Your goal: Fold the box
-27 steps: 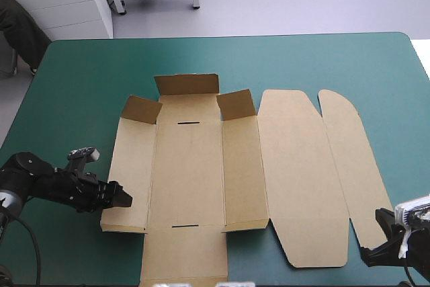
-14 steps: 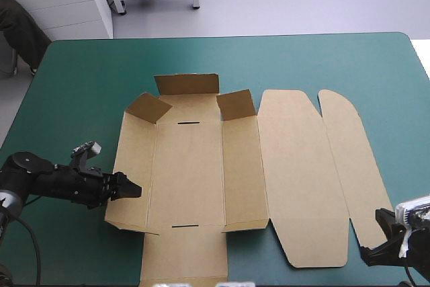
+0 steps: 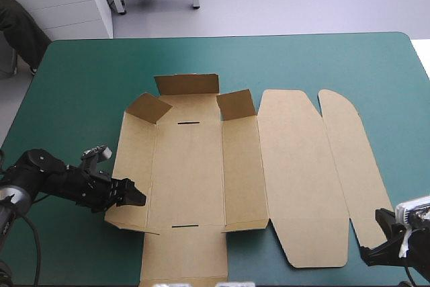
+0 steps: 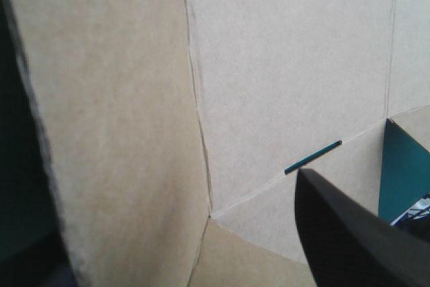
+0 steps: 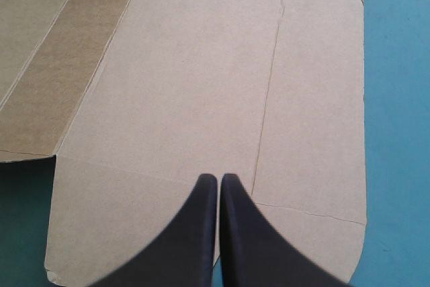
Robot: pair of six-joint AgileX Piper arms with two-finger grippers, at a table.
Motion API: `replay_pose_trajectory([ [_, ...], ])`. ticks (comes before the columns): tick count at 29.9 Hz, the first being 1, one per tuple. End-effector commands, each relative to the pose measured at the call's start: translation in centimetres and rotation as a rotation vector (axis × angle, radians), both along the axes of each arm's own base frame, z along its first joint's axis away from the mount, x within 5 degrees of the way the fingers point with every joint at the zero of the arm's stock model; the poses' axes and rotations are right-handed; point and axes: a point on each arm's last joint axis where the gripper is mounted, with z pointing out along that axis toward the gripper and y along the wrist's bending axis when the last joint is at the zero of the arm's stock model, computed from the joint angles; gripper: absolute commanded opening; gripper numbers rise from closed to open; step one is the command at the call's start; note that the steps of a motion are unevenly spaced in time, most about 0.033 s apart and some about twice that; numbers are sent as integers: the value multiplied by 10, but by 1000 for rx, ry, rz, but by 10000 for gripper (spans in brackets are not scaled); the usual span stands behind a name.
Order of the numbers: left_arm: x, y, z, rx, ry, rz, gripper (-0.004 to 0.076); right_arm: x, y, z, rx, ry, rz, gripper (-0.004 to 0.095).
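Mostly flat, brown box (image 3: 188, 173), long axis front-back, lid (image 3: 302, 179) pointing right

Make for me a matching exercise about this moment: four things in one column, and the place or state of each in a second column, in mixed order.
Things:
1. left pincer
2. right pincer
3. box's left side panel
4. box's wide lid panel

Places or states:
A. lies flat on the teal-green cover
B. shut, at the box's near right edge
C. tilted up off the cover
D. open, at the box's near left corner

Pairs: 1-D; 2-B; 3-C; 4-A.
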Motion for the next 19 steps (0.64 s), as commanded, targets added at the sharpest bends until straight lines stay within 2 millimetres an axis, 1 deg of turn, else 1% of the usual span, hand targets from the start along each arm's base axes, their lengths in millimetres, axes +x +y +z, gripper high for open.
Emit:
replay_pose_trajectory([
  [1, 4, -4, 11, -46, -36, 32, 444, 3, 0, 10, 13, -65, -5, -1],
  [2, 5, -4, 11, -45, -40, 37, 428, 3, 0, 10, 13, -65, -5, -1],
  [4, 6, -4, 11, -43, -50, 48, 370, 3, 0, 10, 13, -65, -5, -1],
  [5, 7, -3, 11, -37, -58, 55, 328, 3, 0, 10, 13, -65, -5, -1],
  [7, 8, -3, 11, -32, -66, 62, 210, 3, 0, 10, 13, -65, -5, -1],
  [9, 8, -3, 11, -29, -70, 66, 53, 3, 0, 10, 13, -65, -5, -1],
  [10, 8, -3, 11, -28, -72, 64, -10, 3, 0, 10, 13, -65, -5, -1],
  [16, 7, -1, 9, -3, -68, 46, -10, 3, 0, 10, 13, -65, -5, -1],
  [19, 10, 1, 9, 18, -94, 67, -10, 3, 0, 10, 13, -65, -5, -1],
])
